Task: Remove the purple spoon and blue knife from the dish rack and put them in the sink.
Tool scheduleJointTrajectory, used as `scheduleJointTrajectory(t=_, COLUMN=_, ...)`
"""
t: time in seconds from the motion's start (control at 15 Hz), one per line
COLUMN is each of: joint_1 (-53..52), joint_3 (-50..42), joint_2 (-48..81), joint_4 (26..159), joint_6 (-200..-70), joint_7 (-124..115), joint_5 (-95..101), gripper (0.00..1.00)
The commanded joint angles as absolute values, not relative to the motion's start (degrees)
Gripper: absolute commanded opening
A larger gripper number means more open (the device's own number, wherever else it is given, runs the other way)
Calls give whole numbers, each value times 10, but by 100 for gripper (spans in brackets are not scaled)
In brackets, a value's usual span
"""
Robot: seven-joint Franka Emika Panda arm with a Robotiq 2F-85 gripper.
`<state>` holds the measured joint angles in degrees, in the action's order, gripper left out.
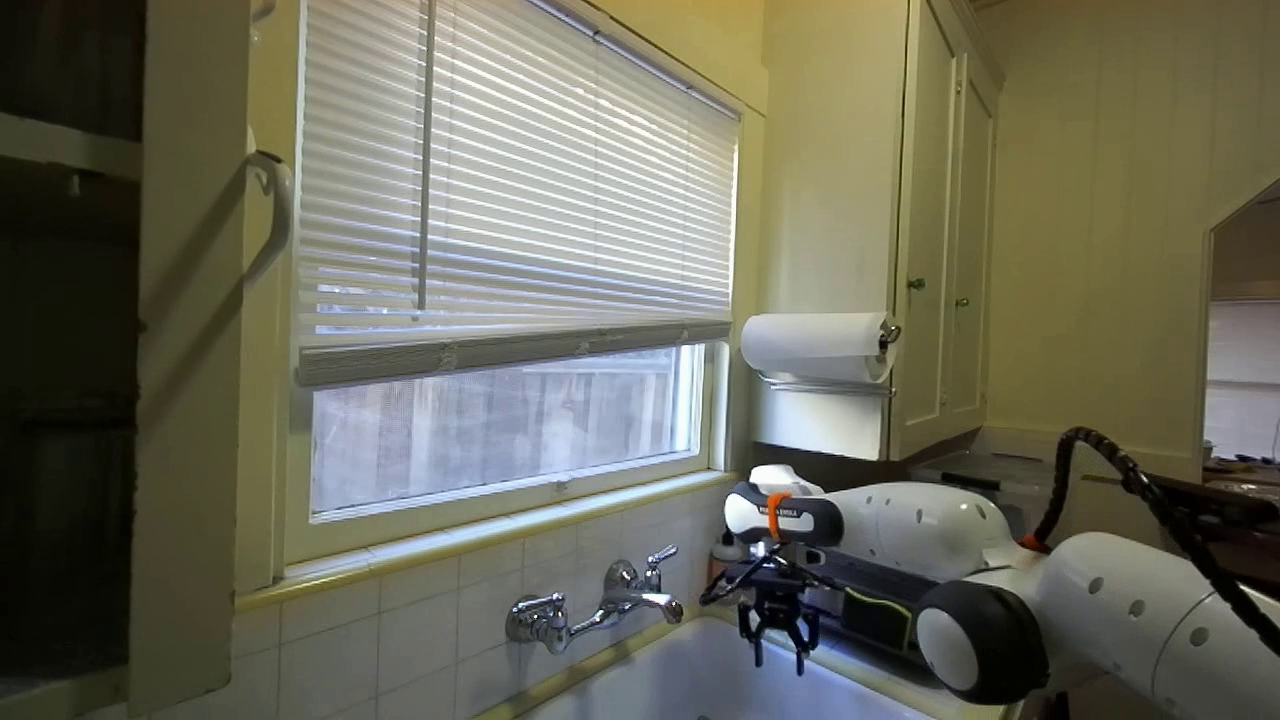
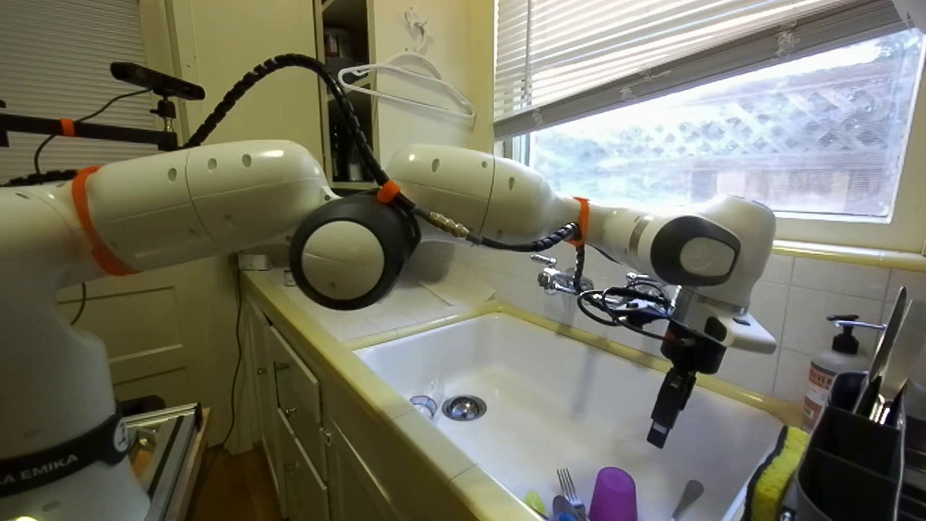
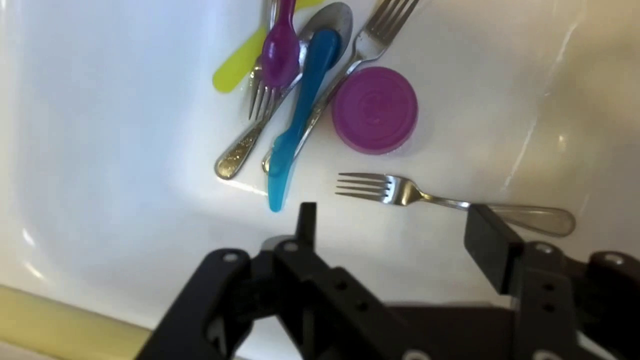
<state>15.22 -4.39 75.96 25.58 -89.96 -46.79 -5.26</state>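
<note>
The purple spoon (image 3: 280, 57) and the blue knife (image 3: 301, 117) lie in the cream-white sink (image 3: 115, 210), in a pile with metal cutlery and a yellow-green utensil (image 3: 240, 62). The sink also shows in both exterior views (image 1: 650, 690) (image 2: 521, 376). My gripper (image 3: 395, 222) is open and empty above the basin floor; it shows in both exterior views (image 1: 779, 655) (image 2: 658, 434). A metal fork (image 3: 400, 191) lies beyond its fingertips, one finger overlapping the handle in the wrist view. The dish rack's black utensil holder (image 2: 846, 452) stands at the right edge, partly cut off.
An upturned purple cup (image 3: 375, 110) stands beside the pile. A chrome faucet (image 1: 620, 600) sticks out from the tiled wall. A yellow sponge (image 2: 778, 470) and a soap bottle (image 2: 832, 369) are by the rack. A clear object (image 2: 427, 401) lies near the drain (image 2: 464, 407).
</note>
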Motion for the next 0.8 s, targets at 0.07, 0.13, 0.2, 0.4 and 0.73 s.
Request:
scheduleJointTrajectory(t=0.07, joint_1=135, joint_3=-72, joint_2=705, joint_4=255, joint_6=-891, joint_7=-359, joint_5=3, gripper=100)
scheduleJointTrajectory(t=0.13, joint_1=133, joint_3=-79, joint_2=692, joint_4=254, joint_6=-894, joint_7=-336, joint_5=15, gripper=100)
scheduleJointTrajectory(t=0.2, joint_1=131, joint_3=-83, joint_2=682, joint_4=253, joint_6=-906, joint_7=-311, joint_5=24, gripper=100)
scheduleJointTrajectory(t=0.4, joint_1=131, joint_3=-81, joint_2=651, joint_4=248, joint_6=-958, joint_7=-256, joint_5=24, gripper=100)
scheduleJointTrajectory(t=0.73, joint_1=129, joint_3=-72, joint_2=624, joint_4=251, joint_6=-998, joint_7=-262, joint_5=11, gripper=100)
